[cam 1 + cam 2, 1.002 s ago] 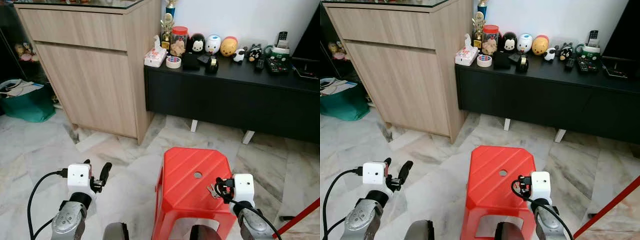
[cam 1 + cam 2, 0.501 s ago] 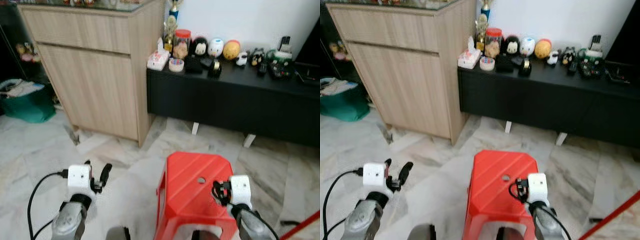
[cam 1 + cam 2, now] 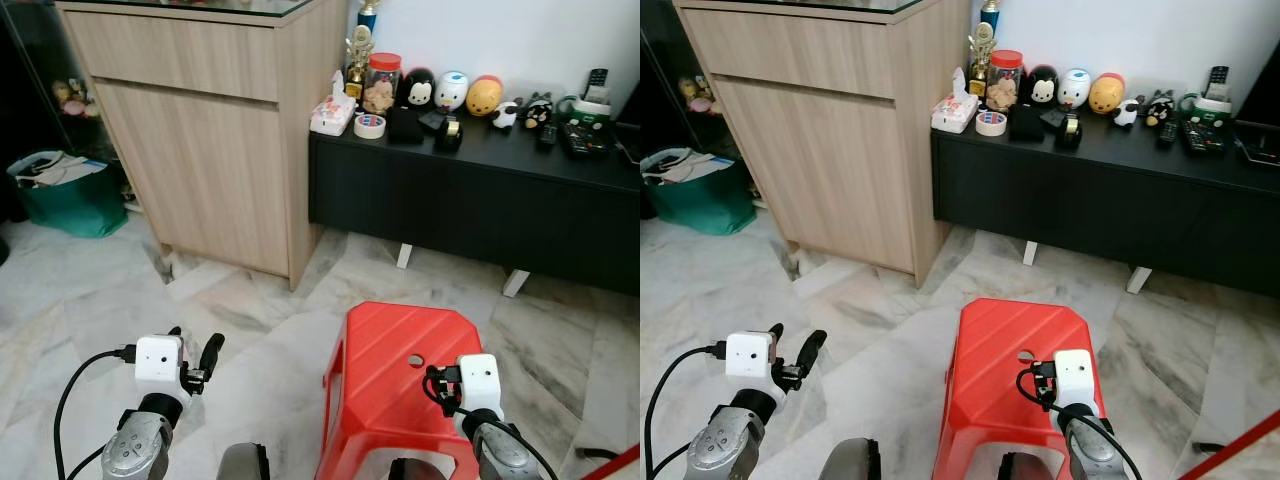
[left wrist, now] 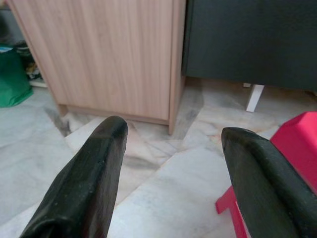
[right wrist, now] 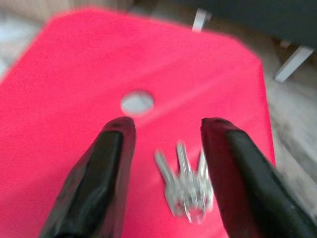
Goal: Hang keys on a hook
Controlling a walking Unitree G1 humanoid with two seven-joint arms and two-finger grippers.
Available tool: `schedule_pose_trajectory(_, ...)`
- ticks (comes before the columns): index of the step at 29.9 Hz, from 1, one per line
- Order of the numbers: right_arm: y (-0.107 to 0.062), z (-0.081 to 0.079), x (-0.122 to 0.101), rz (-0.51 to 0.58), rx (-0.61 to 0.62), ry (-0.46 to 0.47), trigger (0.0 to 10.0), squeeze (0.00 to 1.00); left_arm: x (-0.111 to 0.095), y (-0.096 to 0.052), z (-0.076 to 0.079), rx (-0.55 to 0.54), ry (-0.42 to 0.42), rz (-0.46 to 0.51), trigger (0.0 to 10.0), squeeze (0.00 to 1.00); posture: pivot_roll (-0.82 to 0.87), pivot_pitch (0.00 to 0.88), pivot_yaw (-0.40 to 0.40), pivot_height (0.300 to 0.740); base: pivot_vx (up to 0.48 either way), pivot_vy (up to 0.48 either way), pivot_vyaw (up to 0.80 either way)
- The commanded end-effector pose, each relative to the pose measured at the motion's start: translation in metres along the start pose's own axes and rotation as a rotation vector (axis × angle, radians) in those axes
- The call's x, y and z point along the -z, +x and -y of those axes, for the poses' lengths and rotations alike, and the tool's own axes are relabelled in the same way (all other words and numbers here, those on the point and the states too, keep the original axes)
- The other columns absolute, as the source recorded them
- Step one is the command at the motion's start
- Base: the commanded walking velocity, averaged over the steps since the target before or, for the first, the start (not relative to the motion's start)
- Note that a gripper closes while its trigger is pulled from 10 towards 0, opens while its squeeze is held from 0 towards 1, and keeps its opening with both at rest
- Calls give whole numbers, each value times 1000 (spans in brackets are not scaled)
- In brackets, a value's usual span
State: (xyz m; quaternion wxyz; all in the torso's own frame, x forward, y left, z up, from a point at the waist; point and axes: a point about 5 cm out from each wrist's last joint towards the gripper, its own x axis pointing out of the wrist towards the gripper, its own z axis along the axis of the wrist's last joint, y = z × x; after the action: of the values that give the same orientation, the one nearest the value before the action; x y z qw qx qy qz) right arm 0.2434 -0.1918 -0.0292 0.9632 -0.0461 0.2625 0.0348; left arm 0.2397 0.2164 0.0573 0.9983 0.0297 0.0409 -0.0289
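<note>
Lower right of the head view: right gripper (image 5: 166, 134) above the red stool (image 3: 385, 350), fingers spread, holding nothing.
Keys (image 5: 187, 183): lying on the stool's top, between the fingers, near its round hole (image 5: 137, 102).
Lower left: left gripper (image 4: 171, 163) over marble floor (image 3: 250, 330), fingers wide apart.
Upper left: wooden cabinet (image 3: 220, 130).

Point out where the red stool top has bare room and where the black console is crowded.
Stool: bare except the keys between the right gripper fingers, near the hole. Console: front edge bare; crowded along the wall with toys.
</note>
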Motion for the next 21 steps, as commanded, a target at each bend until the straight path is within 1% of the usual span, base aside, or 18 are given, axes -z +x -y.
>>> schedule_pose_trajectory(1,2,5,0,-26,16,-22,10000,0,-5,2,3,16,1,10,10000,0,88,0,-35,605,0,0,0)
schedule_pose_trajectory(2,4,4,-2,-25,12,-23,10000,0,-7,3,5,29,5,13,10000,0,95,0,-38,605,0,0,0)
schedule_pose_trajectory(3,5,4,-4,-23,9,-24,10000,196,-8,4,6,37,7,17,10000,0,100,0,-39,605,0,0,0)
schedule_pose_trajectory(4,6,3,-6,-27,10,-33,10000,816,-9,6,7,43,8,20,10000,0,100,0,-39,605,0,0,0)
schedule_pose_trajectory(5,8,2,-7,-33,10,-46,10000,875,-12,9,9,54,11,27,10000,0,104,0,-40,605,0,0,0)
schedule_pose_trajectory(6,8,2,-8,-33,9,-48,10000,875,-12,9,9,57,12,29,10000,0,104,0,-40,605,0,0,0)
schedule_pose_trajectory(7,10,1,-9,-43,13,-52,10000,965,-14,11,12,69,13,37,10000,0,109,0,-40,605,0,0,0)
schedule_pose_trajectory(9,14,-1,-12,-56,15,-58,10000,949,-19,16,16,88,14,49,10000,0,111,0,-40,605,0,0,0)
schedule_pose_trajectory(10,18,-6,-18,-53,0,-64,10000,945,-25,22,21,106,13,66,10000,0,115,0,-41,605,0,0,0)
schedule_pose_trajectory(11,18,-6,-18,-53,0,-64,10000,945,-25,22,21,106,13,66,10000,0,115,0,-41,605,0,0,0)
schedule_pose_trajectory(13,21,-9,-23,-50,-10,-67,10000,949,-33,26,27,127,16,86,10000,0,118,0,-45,605,0,0,0)
schedule_pose_trajectory(16,22,-9,-24,-55,-4,-73,10000,941,-38,27,29,135,16,100,10000,0,117,0,-48,605,0,0,0)
schedule_pose_trajectory(17,22,-8,-24,-60,-1,-79,10000,804,-40,27,31,140,15,107,10000,0,116,0,-53,605,0,0,0)
schedule_pose_trajectory(18,22,-8,-24,-63,2,-83,10000,804,-42,26,32,143,15,112,10000,0,116,0,-55,605,0,0,0)
schedule_pose_trajectory(19,22,-8,-24,-65,3,-84,10000,0,-43,26,33,147,16,116,10000,0,116,0,-57,605,0,0,0)
schedule_pose_trajectory(21,22,-6,-23,-81,18,-88,10000,0,-45,24,34,150,14,120,10000,0,116,0,-60,605,0,0,0)
